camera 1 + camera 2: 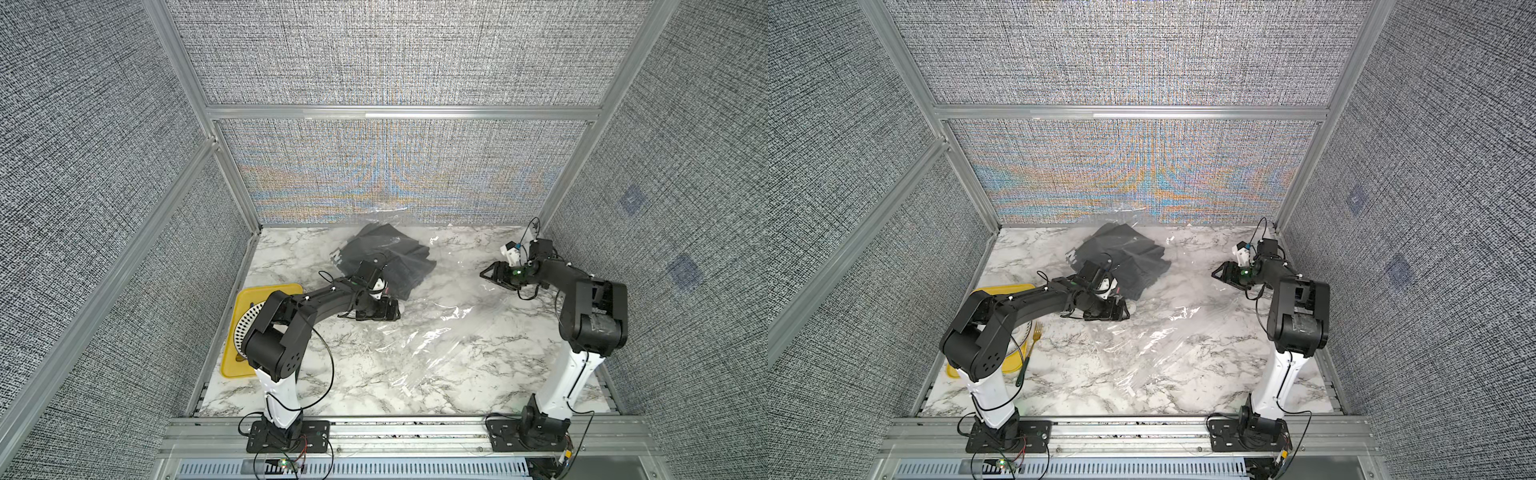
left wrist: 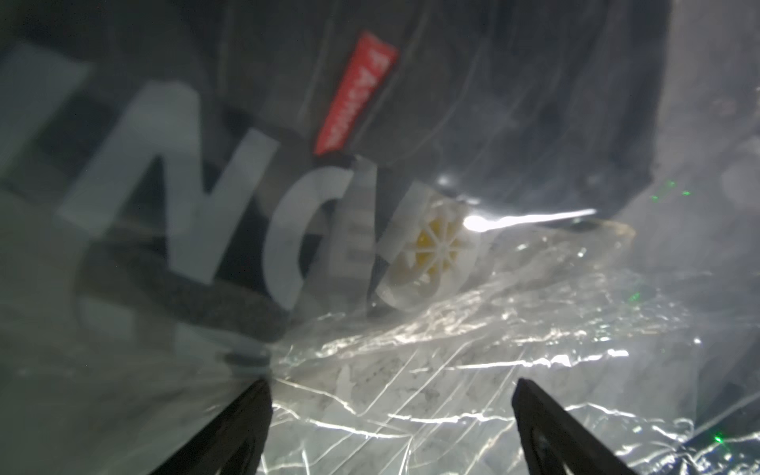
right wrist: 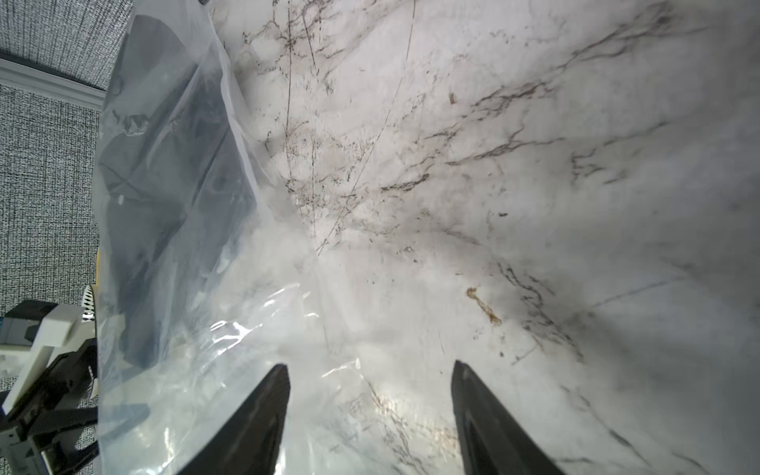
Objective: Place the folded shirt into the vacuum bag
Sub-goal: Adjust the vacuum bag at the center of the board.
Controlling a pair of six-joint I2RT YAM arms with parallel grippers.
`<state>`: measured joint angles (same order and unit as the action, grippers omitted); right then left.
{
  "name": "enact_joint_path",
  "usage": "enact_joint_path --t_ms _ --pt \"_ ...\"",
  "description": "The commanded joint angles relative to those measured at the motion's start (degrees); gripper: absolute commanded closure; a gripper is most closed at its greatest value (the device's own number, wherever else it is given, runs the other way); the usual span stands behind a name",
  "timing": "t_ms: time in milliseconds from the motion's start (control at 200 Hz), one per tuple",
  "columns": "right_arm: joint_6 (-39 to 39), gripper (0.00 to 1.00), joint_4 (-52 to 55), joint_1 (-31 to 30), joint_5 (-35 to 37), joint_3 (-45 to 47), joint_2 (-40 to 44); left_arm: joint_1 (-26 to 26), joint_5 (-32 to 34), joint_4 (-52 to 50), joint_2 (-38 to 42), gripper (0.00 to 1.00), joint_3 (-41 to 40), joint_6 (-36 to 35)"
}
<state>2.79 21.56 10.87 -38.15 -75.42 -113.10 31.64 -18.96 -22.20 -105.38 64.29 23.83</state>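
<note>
The dark grey folded shirt [image 1: 386, 257] [image 1: 1121, 262] lies at the back middle of the marble table, with clear film over it. The vacuum bag [image 1: 419, 332] [image 1: 1150, 336] spreads crinkled from the back wall toward the front centre. In the left wrist view the shirt's pale letters [image 2: 197, 197], its red tag [image 2: 353, 94] and the bag's round white valve [image 2: 436, 251] show through plastic. My left gripper [image 1: 392, 311] [image 1: 1121, 311] [image 2: 391, 384] sits open at the shirt's near corner, over wrinkled film. My right gripper [image 1: 484, 274] [image 1: 1216, 272] [image 3: 370, 364] hovers open at the bag's right edge.
A yellow tray [image 1: 232, 361] holding a white slotted disc [image 1: 249, 324] sits at the left, partly under my left arm. A fork [image 1: 1034, 336] lies beside it. Woven grey walls close in three sides, and an aluminium rail [image 1: 415, 432] runs along the front.
</note>
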Motion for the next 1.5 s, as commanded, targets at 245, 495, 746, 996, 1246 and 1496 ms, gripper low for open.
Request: enact_joint_path --t_ms 245,495,746,996,1246,1496 --pt "-2.6 0.47 2.3 -3.2 1.0 0.6 1.2 0.0 -2.0 -1.9 8.7 0.06 -2.8 0.8" --pt "-0.9 0.66 3.7 -3.9 9.6 0.0 0.0 3.2 -3.2 0.8 8.6 0.06 -3.2 3.6" --pt "3.8 0.99 0.6 0.1 17.0 0.7 1.2 7.3 0.2 0.9 6.3 0.06 -5.4 5.2" --pt "6.4 0.44 -2.3 -1.1 16.2 2.3 4.9 14.5 6.0 -3.8 13.5 0.06 -5.2 7.4" --pt "13.5 0.32 -11.5 -3.8 22.7 21.1 28.6 18.4 12.4 -7.5 28.5 0.05 -13.5 13.0" --pt "20.4 0.32 -15.2 -14.8 16.2 34.0 36.6 18.7 8.3 -6.5 39.1 0.0 -24.9 19.6"
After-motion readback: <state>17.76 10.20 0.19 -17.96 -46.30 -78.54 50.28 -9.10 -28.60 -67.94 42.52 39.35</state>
